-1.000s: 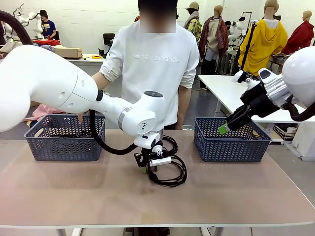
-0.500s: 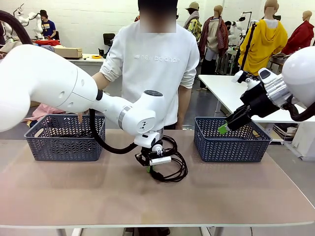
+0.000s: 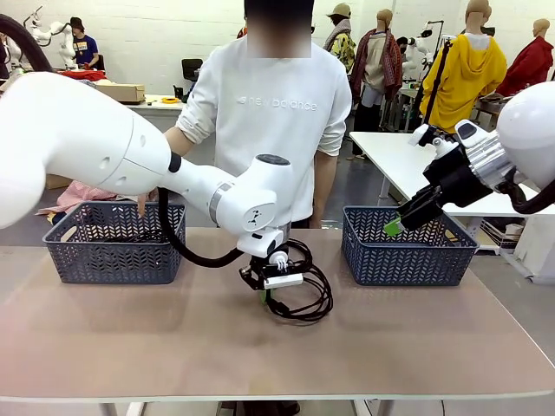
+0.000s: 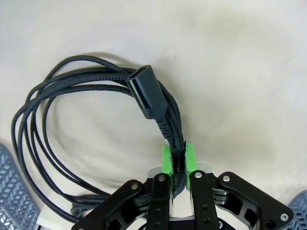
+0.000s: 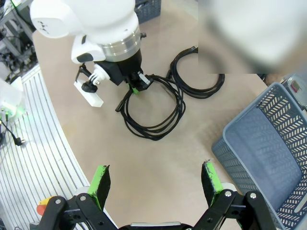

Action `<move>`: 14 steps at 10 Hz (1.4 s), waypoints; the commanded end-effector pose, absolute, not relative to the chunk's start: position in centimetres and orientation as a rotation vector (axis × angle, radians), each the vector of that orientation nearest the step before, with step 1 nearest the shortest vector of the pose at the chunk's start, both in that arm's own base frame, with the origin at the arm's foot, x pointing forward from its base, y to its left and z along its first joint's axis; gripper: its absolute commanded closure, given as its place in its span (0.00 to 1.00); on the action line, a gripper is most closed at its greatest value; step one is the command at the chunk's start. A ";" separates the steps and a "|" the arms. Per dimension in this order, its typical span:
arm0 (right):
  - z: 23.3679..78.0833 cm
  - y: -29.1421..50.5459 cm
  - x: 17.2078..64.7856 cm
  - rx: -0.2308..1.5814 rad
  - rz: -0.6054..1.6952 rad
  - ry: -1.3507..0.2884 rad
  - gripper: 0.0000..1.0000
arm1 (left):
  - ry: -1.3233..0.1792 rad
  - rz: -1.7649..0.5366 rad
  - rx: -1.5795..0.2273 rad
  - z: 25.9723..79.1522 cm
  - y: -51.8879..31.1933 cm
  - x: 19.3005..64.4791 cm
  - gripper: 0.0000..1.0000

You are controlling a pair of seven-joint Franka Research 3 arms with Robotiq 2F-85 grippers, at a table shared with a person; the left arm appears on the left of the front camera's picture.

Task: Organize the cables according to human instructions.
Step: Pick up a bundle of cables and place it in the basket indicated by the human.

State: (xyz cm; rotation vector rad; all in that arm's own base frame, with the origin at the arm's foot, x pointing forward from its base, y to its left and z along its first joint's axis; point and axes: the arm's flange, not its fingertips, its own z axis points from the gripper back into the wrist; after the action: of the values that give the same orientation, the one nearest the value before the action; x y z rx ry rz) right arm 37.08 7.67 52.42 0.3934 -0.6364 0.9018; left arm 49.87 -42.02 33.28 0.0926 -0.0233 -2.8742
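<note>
Two baskets [image 3: 113, 256] [image 3: 403, 260] flank the left tool [image 3: 264, 297], clamped on a mid-table cable [image 3: 305, 303].

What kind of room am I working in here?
Probably a robotics lab or workshop: a shared worktable with two blue baskets, a coiled cable on it, and a white table across an open floor behind the person.

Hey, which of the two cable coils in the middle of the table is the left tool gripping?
The coil nearer the robot: the left tool is shut on its strands. The other coil, nearer the person, lies free.
</note>
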 end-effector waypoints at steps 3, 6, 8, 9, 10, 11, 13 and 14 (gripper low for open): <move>52.3 7.7 37.2 0.416 0.903 -0.647 0.00 | -0.089 -2.760 0.168 40.7 -39.9 47.5 1.00; 52.3 7.7 37.2 0.416 0.903 -0.647 0.00 | -0.079 -2.394 0.219 46.3 -36.4 48.7 1.00; 52.3 7.7 37.2 0.416 0.903 -0.647 0.00 | -0.088 -2.185 0.225 49.5 -32.4 50.3 1.00; 52.3 7.7 37.2 0.416 0.903 -0.647 0.00 | -0.092 -2.082 0.202 50.6 -30.4 51.1 1.00; 52.3 7.7 37.2 0.416 0.903 -0.647 0.00 | -0.102 -1.981 0.181 51.5 -28.4 52.0 1.00; 52.3 7.7 37.2 0.416 0.903 -0.647 0.00 | -0.122 -1.910 0.166 51.9 -26.8 52.9 1.00; 52.3 7.7 37.2 0.416 0.903 -0.647 0.00 | -0.137 -1.798 0.080 52.1 -24.3 54.3 1.00; 52.3 7.7 37.2 0.416 0.903 -0.647 0.00 | -0.156 -1.761 0.032 52.0 -22.9 55.0 1.00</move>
State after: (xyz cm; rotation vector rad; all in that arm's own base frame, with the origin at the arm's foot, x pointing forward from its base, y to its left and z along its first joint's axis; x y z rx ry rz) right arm 37.09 7.62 52.42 0.3930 -0.6364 0.9007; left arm 54.75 -23.30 51.79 0.0916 -0.1264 -1.8102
